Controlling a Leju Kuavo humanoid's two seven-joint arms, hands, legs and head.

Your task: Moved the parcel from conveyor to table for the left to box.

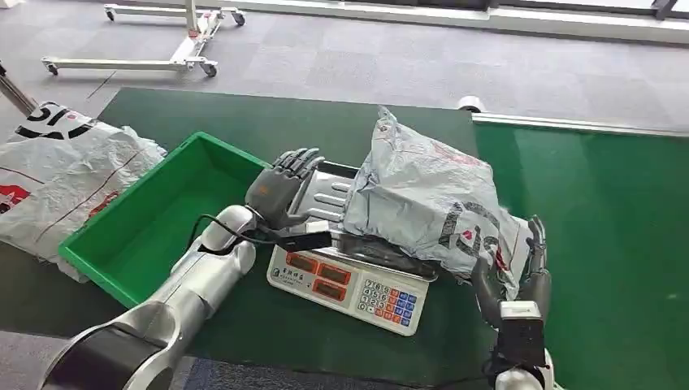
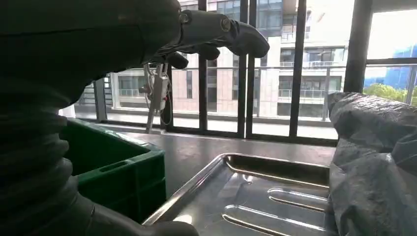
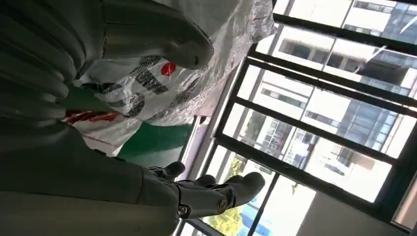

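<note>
On the far left of the head view, a big white sack (image 1: 61, 175) with red and black marks lies on the dark green tabletop (image 1: 268, 118). Just beside it sits a green box (image 1: 142, 231), open at the top, with nothing to see inside.

Next comes the left hand (image 1: 284, 188). It is over the near left part of the shiny metal tray (image 1: 329, 191) of a scale (image 1: 353, 284). Its fingers are spread a little and curl forward, and it holds nothing. In the left wrist view, the dark fingers (image 2: 221, 32) hang in the air above the tray (image 2: 246, 196) with a gap under them.

The scale stands on the tabletop just right of the green box. It has red number windows and small colored buttons on its front.

The parcel (image 1: 426, 199) is a grey crinkly bag with black and red print. It lies on the right part of the scale tray and hangs over the right edge. In the left wrist view, the parcel (image 2: 373, 162) rests on the tray, apart from the left hand.

The right hand (image 1: 520, 272) is at the near right corner of the parcel. Its fingers point up on both sides of the bag's edge, and it seems to touch the bag, but I cannot tell if it really grips it. To the right lies the bright green conveyor (image 1: 593, 211).
</note>
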